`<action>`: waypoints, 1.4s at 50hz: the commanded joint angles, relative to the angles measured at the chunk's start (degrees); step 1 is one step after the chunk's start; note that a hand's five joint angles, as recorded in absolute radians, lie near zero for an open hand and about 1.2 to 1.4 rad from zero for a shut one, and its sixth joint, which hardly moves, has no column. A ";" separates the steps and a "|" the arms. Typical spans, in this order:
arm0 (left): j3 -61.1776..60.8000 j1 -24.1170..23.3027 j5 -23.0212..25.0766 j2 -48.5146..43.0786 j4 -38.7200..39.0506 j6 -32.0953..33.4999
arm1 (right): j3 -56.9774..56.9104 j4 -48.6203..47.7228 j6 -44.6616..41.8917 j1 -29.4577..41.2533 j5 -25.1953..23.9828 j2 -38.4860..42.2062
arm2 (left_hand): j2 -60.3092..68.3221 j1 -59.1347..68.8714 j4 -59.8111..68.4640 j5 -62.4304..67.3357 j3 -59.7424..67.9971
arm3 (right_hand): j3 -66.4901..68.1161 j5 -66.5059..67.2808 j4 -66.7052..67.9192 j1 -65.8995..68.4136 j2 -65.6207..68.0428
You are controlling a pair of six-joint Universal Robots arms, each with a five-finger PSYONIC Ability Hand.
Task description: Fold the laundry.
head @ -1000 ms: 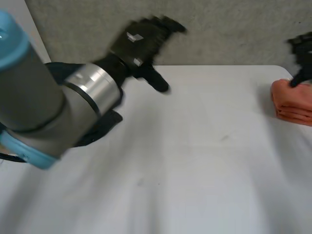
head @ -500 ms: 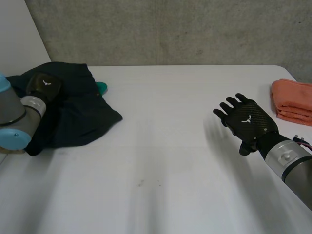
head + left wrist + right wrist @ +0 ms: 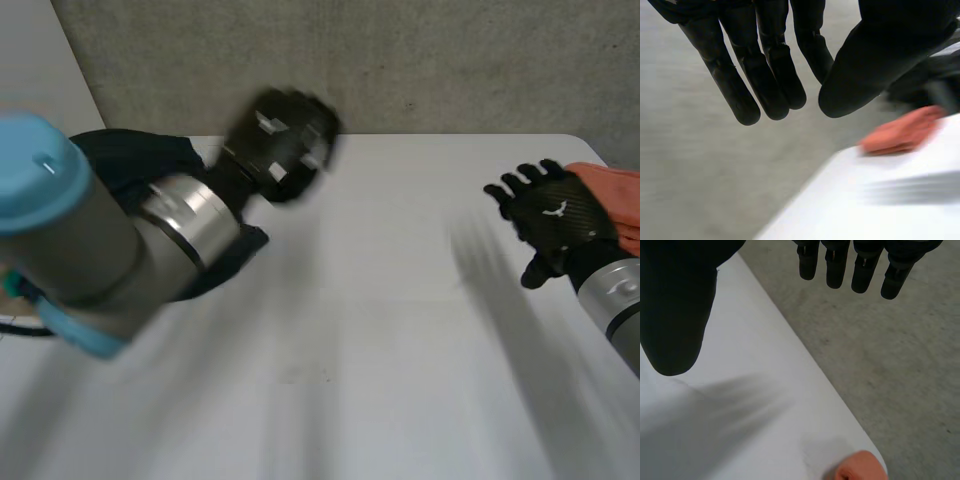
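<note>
While the dark garment (image 3: 130,160) lies at the far-left corner of the table (image 3: 400,330) beneath the left arm (image 3: 80,240), the left hand (image 3: 285,140), fingers curled and empty, is nearer. The right hand (image 3: 555,215), spread and empty, sits beside the folded orange cloth (image 3: 618,190).

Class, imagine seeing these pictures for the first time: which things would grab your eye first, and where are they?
The left arm looms large at the head view's near left, its nearly closed left hand raised over the white table, partly hiding a dark garment. At the table's right edge, the open right hand hovers beside a folded orange cloth.
</note>
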 commanded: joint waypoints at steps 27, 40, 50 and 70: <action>9.18 21.54 -17.74 -18.48 -4.70 29.37 | -0.07 0.41 2.34 -2.20 -0.70 2.39 | -49.64 -47.39 -49.66 -48.52 -49.04 | -2.41 -2.77 -2.40 -3.09 -2.56; 9.19 17.07 -12.64 -17.98 -3.82 24.74 | -0.42 0.41 1.63 -2.64 -0.61 3.88 | 11.40 13.65 11.38 12.53 12.01 | -2.41 -2.77 -2.40 -3.09 -2.56; 3.13 5.30 -7.03 -3.82 -2.06 7.78 | -0.51 0.32 2.16 -2.72 -0.08 3.18 | 11.40 13.65 11.38 12.53 12.01 | -2.41 -2.77 -2.40 -3.09 -2.56; -3.47 -15.55 3.80 -10.14 -2.77 -4.80 | -1.73 0.50 2.43 -4.66 0.45 0.89 | -10.44 -8.19 -10.46 -9.32 -9.83 | -2.41 -2.77 -2.40 -3.09 -2.56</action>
